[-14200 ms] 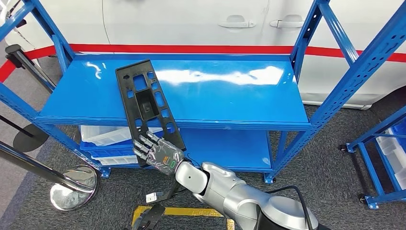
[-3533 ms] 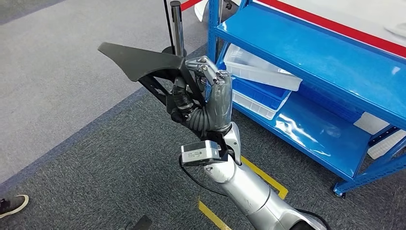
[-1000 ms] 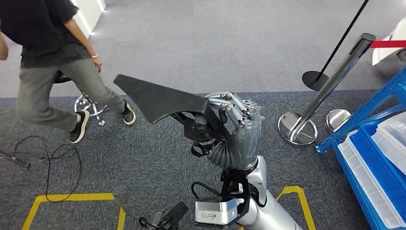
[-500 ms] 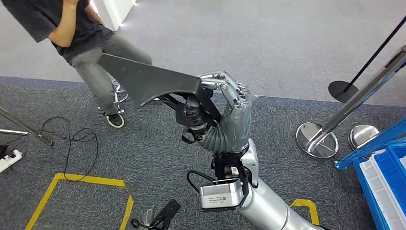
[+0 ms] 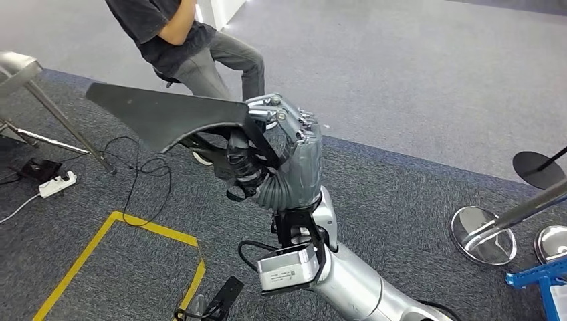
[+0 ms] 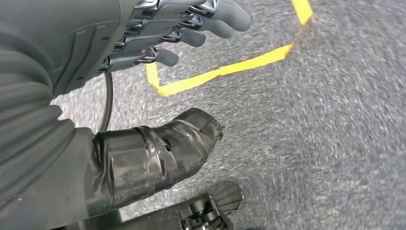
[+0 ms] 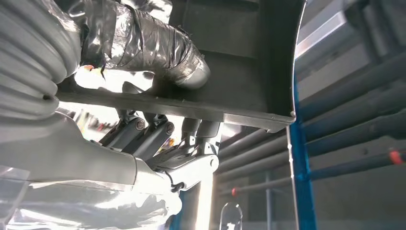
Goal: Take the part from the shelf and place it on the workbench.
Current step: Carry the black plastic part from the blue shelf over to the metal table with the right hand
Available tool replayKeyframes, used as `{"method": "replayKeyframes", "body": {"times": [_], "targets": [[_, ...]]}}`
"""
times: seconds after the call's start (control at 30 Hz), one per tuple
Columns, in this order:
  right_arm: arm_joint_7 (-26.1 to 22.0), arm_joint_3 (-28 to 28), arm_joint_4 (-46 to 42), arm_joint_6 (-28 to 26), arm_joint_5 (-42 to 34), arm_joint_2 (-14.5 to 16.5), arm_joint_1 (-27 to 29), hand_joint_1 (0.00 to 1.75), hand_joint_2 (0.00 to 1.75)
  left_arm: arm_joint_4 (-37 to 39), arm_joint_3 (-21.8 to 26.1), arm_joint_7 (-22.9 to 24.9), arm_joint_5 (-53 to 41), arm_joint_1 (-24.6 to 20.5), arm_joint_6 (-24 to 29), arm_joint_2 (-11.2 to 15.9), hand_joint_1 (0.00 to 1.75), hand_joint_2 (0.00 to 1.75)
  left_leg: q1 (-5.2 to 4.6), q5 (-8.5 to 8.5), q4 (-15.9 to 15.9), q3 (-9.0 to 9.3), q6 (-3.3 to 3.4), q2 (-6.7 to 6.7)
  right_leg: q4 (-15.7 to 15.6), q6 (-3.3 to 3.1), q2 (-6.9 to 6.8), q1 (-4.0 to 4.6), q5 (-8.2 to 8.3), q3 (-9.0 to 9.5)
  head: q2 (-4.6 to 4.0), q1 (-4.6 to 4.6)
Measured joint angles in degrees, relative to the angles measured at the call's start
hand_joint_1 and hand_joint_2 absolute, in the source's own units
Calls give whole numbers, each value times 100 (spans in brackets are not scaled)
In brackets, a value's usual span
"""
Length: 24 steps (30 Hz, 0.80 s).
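From the head view, you see the right hand (image 5: 294, 157) raised, gripping the black part (image 5: 160, 117), whose long axis points left in front of a person (image 5: 194, 47). At the left wrist, your left hand (image 6: 95, 52) hangs over carpet (image 6: 335, 120), fingers loosely apart, holding nothing. At the right wrist, thumb and fingers clamp the part's edge.

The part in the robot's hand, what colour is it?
Black part, best seen in the head view.

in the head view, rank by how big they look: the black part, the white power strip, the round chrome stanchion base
1. black part, though it is nearest the camera, so this is apparent size only
2. chrome stanchion base
3. white power strip
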Motion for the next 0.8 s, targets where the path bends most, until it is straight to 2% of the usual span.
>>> {"method": "replayKeyframes", "body": {"times": [0.03,0.07,0.1,0.13,0.17,0.23,0.27,0.3,0.33,0.37,0.4,0.43,0.5,0.57,0.63,0.7,0.77,0.8], "targets": [[-12,10,34,0,-19,27,-5,175,175,1,18,2,2,12,23,7,0,175,9,-12,30,-35,-31,-49,-93,-12,76,0,-29,50,0,2],[-24,21,64,1,-47,54,-8,175,175,1,35,3,4,28,45,15,0,175,17,-9,39,-62,-61,-94,-133,-35,85,13,-52,72,0,5],[-37,31,90,1,-77,83,-8,175,175,1,51,4,5,53,65,30,0,175,25,1,46,-75,-86,-118,-148,-69,38,14,-56,78,0,4],[-48,44,115,2,-99,114,-9,175,175,1,65,3,5,78,79,44,0,175,21,-10,102,-108,-112,-55,-175,-100,-8,11,-54,98,0,5],[-58,56,135,2,-113,143,-10,175,175,1,77,2,6,94,88,55,0,175,11,-58,228,-172,-140,75,-201,-137,-64,6,-55,127,0,-13],[-68,71,169,2,-120,182,-14,175,175,1,91,-2,7,98,98,69,0,175,-2,-288,763,-467,-193,405,-237,-197,-202,11,-71,189,0,-45],[-71,72,184,2,-121,191,-14,175,175,1,95,-4,7,92,99,72,0,175,7,-428,1102,-663,-214,491,-244,-216,-281,21,-85,210,0,-62],[-72,72,200,2,-122,195,-13,175,175,1,99,-5,7,89,101,74,0,175,19,-529,1402,-850,-230,525,-245,-226,-359,28,-100,222,0,-60],[-72,73,219,2,-129,197,-11,175,175,1,103,-5,8,93,101,76,0,175,30,-545,1571,-975,-239,536,-245,-231,-434,33,-116,231,0,-62],[-74,73,239,2,-141,200,-10,175,175,1,107,-2,8,103,101,79,0,175,39,-454,1546,-999,-242,545,-244,-229,-500,37,-133,243,0,-63],[-78,74,257,2,-160,208,-9,175,175,1,113,5,9,114,101,85,0,175,45,-274,1323,-913,-240,564,-244,-224,-560,40,-152,262,0,-62],[-84,74,274,2,-180,219,-10,175,175,1,119,15,10,121,101,91,0,175,48,-40,948,-738,-232,614,-245,-213,-614,43,-174,288,0,-63],[-112,75,302,2,-206,248,-13,175,175,1,136,53,9,113,95,99,0,175,-6,212,244,-380,-197,809,-260,-172,-706,68,-218,344,0,-62],[-154,75,329,1,-216,269,-17,175,175,1,165,107,3,96,84,104,0,175,-66,196,-4,-253,-133,900,-298,-115,-791,98,-243,390,0,-55],[-186,75,352,1,-222,281,-19,175,175,1,188,157,-3,101,72,112,0,175,-58,188,-36,-234,-71,803,-328,-56,-884,112,-267,430,0,-52],[-205,77,373,1,-223,288,-20,175,175,1,195,188,-2,117,49,123,0,175,-23,190,-86,-180,-29,696,-148,-4,-757,100,-386,372,0,-42],[-236,78,392,-1,-229,289,-15,175,175,2,207,200,9,123,8,139,0,175,-7,188,-114,-143,27,593,460,12,-495,86,-659,64,0,-11],[-252,78,402,-1,-232,288,-7,175,175,2,215,201,19,126,-13,147,0,175,-11,183,-113,-140,52,536,842,6,-423,91,-795,-159,0,1]]}}
